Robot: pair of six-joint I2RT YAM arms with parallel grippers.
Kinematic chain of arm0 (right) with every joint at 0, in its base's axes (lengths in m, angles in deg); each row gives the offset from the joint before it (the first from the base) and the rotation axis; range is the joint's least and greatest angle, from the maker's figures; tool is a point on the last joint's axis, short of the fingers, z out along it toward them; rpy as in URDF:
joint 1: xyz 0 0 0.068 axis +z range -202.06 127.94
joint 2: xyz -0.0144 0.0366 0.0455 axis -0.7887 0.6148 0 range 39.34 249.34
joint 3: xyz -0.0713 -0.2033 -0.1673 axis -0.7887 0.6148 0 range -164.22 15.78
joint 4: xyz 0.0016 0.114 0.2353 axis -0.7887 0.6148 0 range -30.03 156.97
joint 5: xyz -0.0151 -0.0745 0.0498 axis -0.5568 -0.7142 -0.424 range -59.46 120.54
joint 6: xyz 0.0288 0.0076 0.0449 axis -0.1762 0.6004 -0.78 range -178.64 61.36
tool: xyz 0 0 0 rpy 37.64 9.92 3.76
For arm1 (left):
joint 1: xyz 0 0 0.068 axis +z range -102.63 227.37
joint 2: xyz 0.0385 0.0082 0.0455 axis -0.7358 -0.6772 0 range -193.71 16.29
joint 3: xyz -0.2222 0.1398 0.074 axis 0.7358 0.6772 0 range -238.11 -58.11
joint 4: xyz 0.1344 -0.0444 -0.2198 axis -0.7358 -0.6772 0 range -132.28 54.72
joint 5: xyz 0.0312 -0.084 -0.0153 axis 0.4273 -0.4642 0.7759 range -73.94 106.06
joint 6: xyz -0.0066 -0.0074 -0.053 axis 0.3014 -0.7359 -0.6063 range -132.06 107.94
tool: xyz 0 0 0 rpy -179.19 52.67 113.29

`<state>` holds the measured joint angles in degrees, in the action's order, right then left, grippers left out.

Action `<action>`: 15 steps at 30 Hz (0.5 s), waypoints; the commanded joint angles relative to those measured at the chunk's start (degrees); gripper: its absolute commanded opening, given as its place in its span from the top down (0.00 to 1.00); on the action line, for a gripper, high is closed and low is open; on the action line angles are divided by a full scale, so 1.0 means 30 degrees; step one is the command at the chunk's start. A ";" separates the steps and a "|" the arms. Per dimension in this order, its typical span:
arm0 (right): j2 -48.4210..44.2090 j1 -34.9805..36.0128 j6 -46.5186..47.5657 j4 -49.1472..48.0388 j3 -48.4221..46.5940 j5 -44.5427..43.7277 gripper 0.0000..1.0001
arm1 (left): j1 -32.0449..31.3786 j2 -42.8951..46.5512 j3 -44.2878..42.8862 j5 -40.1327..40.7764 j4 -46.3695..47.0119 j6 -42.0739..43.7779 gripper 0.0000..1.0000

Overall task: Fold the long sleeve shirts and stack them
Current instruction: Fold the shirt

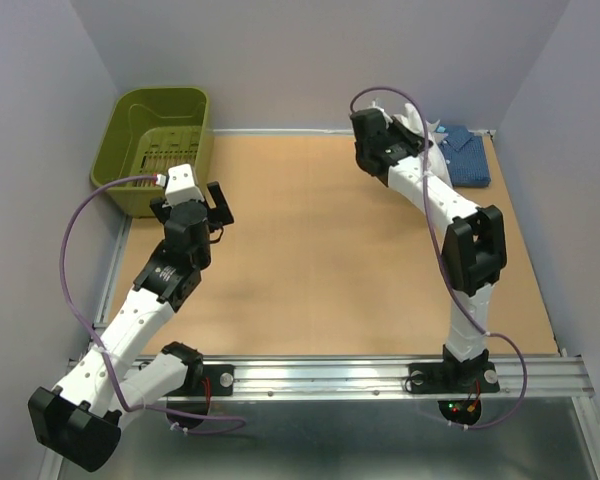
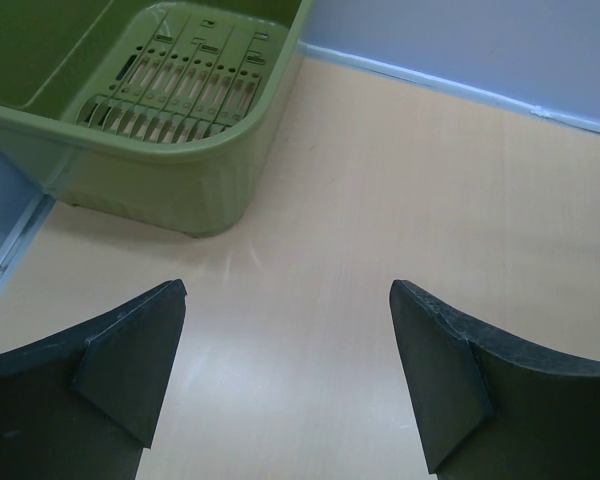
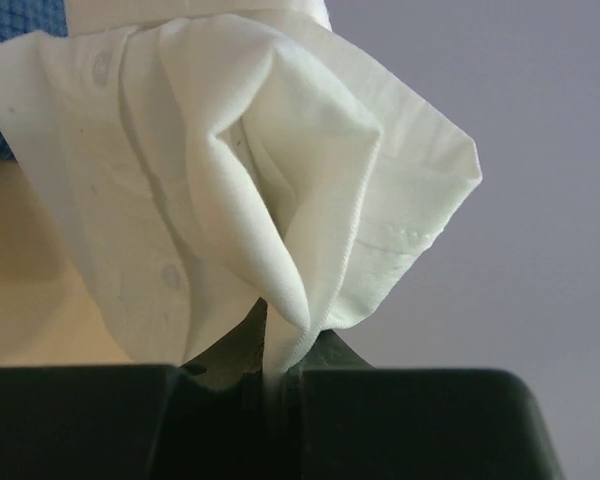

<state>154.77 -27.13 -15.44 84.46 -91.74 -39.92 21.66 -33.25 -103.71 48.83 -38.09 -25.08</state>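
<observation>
- Top external view: the worktop [image 1: 320, 270] carries a green basket [image 1: 130, 185] at its far left corner, and no cloth shows inside it.
- Dark blue shirt [image 1: 468, 155] lies as a compact fold at the far right corner.
- White shirt [image 1: 412, 120] is bunched up just beside the blue one, its long axis unreadable. The right arm is by far the nearer.
- Right gripper [image 3: 275, 378] is pressed together, pinching a fold of the white shirt's buttoned edge.
- Left gripper [image 2: 285, 370] is spread wide and holds nothing, near the basket.

Two shirts [image 1: 412, 122] [image 1: 468, 155], one green basket [image 1: 123, 135]
</observation>
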 commanded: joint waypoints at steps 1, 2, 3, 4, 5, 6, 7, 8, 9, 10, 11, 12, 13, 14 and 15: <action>-0.0657 0.1236 -0.1560 -0.1074 0.3515 -0.1387 0.98 | 0.0163 0.0370 0.0143 0.0003 0.0848 -0.0231 0.06; -0.0570 0.1560 -0.1887 -0.1074 0.4049 -0.1649 0.98 | 0.0163 0.0341 0.0085 -0.0055 0.0819 -0.0261 0.06; -0.0453 0.2289 -0.2441 -0.1045 0.4548 -0.1738 0.97 | 0.0192 0.0399 0.0084 -0.0085 0.0848 -0.0261 0.06; -0.0307 0.2702 -0.2737 -0.1073 0.5046 -0.1855 0.97 | 0.0193 0.0371 0.0113 -0.0114 0.0848 -0.0290 0.06; -0.0015 0.3112 -0.2972 -0.1074 0.5747 -0.2002 0.97 | 0.0222 0.0370 0.0085 -0.0143 0.0848 -0.0319 0.06; 0.0133 0.3958 -0.3322 -0.1074 0.6160 -0.2119 0.97 | 0.0251 0.0428 0.0113 -0.0202 0.0848 -0.0320 0.06; 0.0308 0.4372 -0.3529 -0.1074 0.6425 -0.2178 0.97 | 0.0280 0.0429 0.0085 -0.0231 0.0819 -0.0349 0.06; 0.0658 0.4782 -0.3705 -0.1103 0.6921 -0.2295 0.96 | 0.0281 0.0487 0.0084 -0.0231 0.0848 -0.0349 0.06; 0.0835 0.5221 -0.3794 -0.1074 0.7100 -0.2354 0.96 | 0.0310 0.0488 0.0113 -0.0231 0.0819 -0.0349 0.06; 0.1011 0.6067 -0.3969 -0.1074 0.7276 -0.2355 0.96 | 0.0368 0.0517 0.0114 -0.0202 0.0819 -0.0349 0.06; 0.1303 0.6481 -0.3999 -0.1074 0.7683 -0.2355 0.96 | 0.0368 0.0575 0.0143 -0.0202 0.0819 -0.0378 0.06; 0.1451 0.7240 -0.4203 -0.1074 0.7803 -0.2413 0.96 | 0.0397 0.0575 0.0114 -0.0202 0.0848 -0.0349 0.06; 0.1598 0.7566 -0.4292 -0.1045 0.7892 -0.2355 0.96 | 0.0427 0.0604 0.0143 -0.0202 0.0819 -0.0378 0.06; 0.1744 0.7947 -0.4351 -0.0986 0.7980 -0.2297 0.95 | 0.0427 0.0634 0.0143 -0.0202 0.0819 -0.0436 0.06; 0.2064 0.8647 -0.4554 -0.0899 0.8038 -0.2209 0.95 | 0.0427 0.0692 0.0143 -0.0231 0.0848 -0.0437 0.06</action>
<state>160.06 -5.82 -25.51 83.52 -69.03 -43.46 22.49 -32.86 -103.58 47.67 -38.06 -25.69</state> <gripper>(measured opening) 0.064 0.942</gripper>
